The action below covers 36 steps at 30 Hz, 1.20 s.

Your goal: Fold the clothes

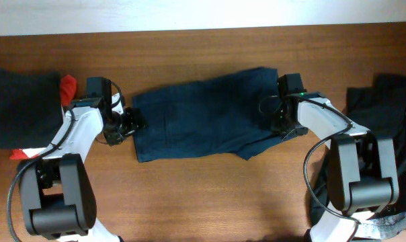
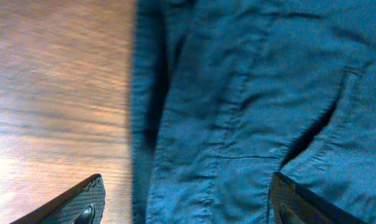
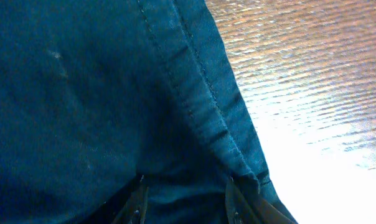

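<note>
Lying flat on the desk [image 1: 203, 195], your navy shorts [image 1: 203, 114] sit btwn both arms. L claw [image 2: 185, 186] is spread wide over their left edge, one finger above wood, one above cloth. R claw [image 3: 185, 199] at right hem, cloth btwn fingers; can't tell if pinching.

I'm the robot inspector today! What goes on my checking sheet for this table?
Surface: brown wooden table.
Job's things: navy shorts spread mid-table; black folded cloth by the left arm; dark clothes pile by the right arm.
Clutter: red item beside the black cloth, unidentifiable.
Fingers: left fingers open, straddling the shorts' edge; right fingers at the opposite edge, grip unclear.
Cables: black cable loops beside the right arm.
Surroundings: pale strip beyond the table's far edge.
</note>
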### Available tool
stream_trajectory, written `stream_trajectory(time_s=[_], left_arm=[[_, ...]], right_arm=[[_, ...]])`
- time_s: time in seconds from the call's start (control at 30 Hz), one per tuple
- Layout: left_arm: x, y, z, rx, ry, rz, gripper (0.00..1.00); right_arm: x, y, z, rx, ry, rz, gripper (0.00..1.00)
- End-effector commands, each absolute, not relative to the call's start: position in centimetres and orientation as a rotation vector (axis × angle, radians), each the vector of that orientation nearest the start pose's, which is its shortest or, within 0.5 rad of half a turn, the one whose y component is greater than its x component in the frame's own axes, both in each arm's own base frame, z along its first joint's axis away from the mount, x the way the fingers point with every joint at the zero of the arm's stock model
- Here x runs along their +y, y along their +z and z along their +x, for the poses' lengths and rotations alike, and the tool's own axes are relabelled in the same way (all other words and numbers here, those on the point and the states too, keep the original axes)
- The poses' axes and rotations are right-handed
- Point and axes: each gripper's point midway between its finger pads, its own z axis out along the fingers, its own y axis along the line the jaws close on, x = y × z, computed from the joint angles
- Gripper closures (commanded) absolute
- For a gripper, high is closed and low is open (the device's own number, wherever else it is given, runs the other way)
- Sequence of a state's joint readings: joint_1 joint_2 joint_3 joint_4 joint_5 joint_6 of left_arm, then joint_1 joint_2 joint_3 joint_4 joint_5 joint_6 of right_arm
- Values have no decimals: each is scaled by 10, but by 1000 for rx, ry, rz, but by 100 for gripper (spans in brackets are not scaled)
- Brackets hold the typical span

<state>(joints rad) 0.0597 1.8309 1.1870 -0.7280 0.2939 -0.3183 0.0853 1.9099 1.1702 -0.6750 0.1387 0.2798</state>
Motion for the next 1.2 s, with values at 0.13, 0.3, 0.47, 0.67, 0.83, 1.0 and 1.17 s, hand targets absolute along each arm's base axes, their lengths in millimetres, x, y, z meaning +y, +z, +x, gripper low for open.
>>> stream_trajectory(time_s=[0.13, 0.3, 0.47, 0.67, 0.83, 1.0, 1.17], left_arm=[[-63, -19, 356, 3015, -790, -364, 46], [-55, -11, 362, 3011, -780, -369, 100], [-24, 76, 386, 3012, -520, -353, 100], [-29, 161, 367, 3042, -552, -363, 100], [-45, 220, 367, 2921, -687, -310, 100], [-78, 271, 369, 2744, -960, -200, 100], [-90, 253, 368, 2820, -705, -85, 99]], right_arm=[[-7, 16, 363, 2965, -286, 325, 56], [17, 97, 396, 2936, -91, 315, 52], [123, 102, 362, 3027, 687, -73, 92], [228, 48, 321, 2975, 771, -510, 92], [305, 10, 297, 2900, 873, -658, 86], [362, -10, 277, 2803, 1047, -796, 82], [330, 28, 309, 2829, 989, -754, 80]])
